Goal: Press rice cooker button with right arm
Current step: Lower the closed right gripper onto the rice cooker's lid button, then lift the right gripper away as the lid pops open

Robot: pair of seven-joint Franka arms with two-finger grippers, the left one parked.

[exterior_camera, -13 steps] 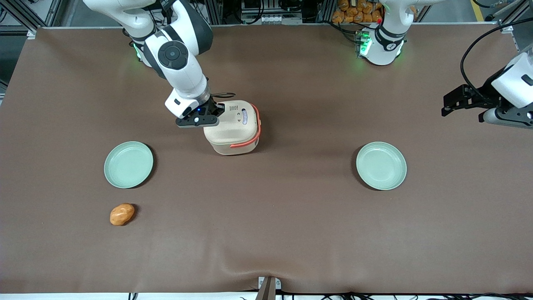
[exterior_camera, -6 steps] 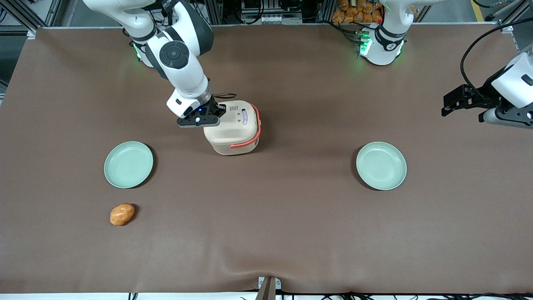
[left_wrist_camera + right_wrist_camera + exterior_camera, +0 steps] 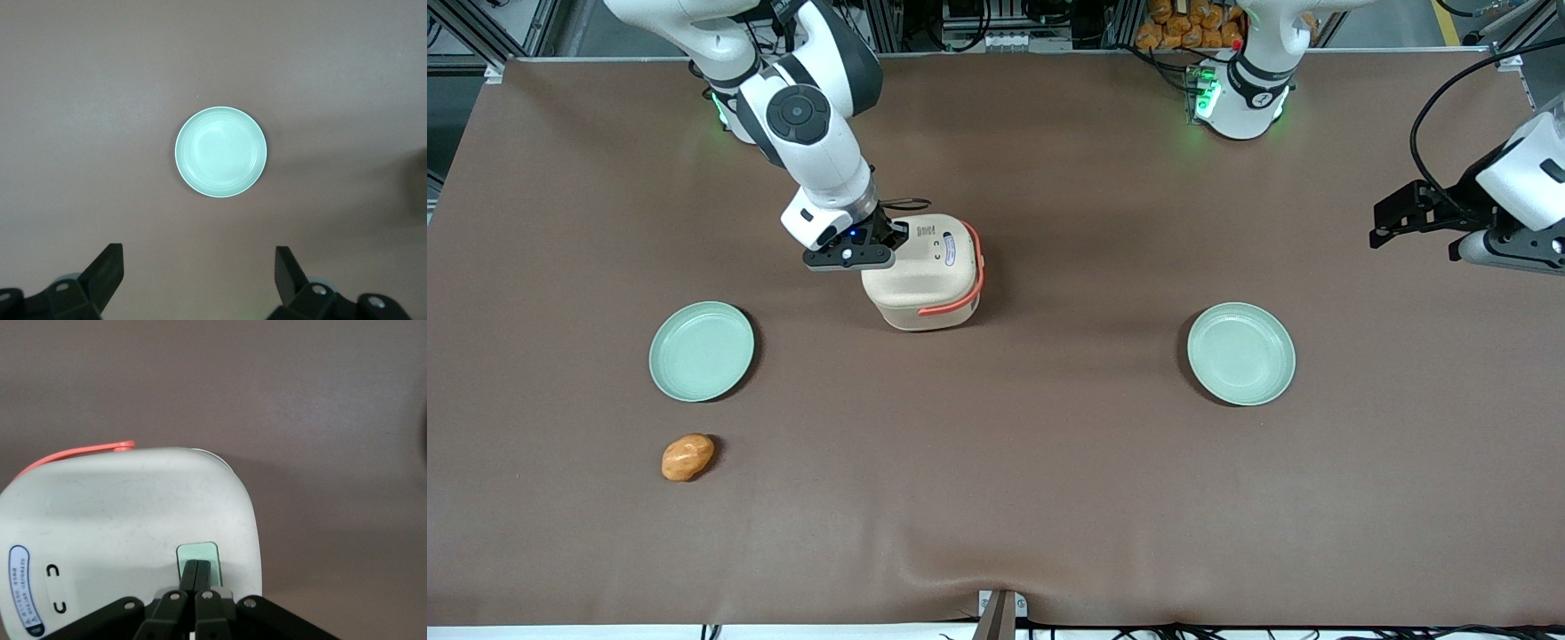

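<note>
The gripper (image 3: 198, 568) is seen w/ fingers pressed together — tips set on the button (image 3: 197, 552), a pale green patch near the lid edge of the rice cooker (image 3: 922, 271), mid-table.

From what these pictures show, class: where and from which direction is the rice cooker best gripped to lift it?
Grip the coral handle, coming from above: it lies folded down around the rice cooker's right side. The shut pincer sits at the button.
</note>
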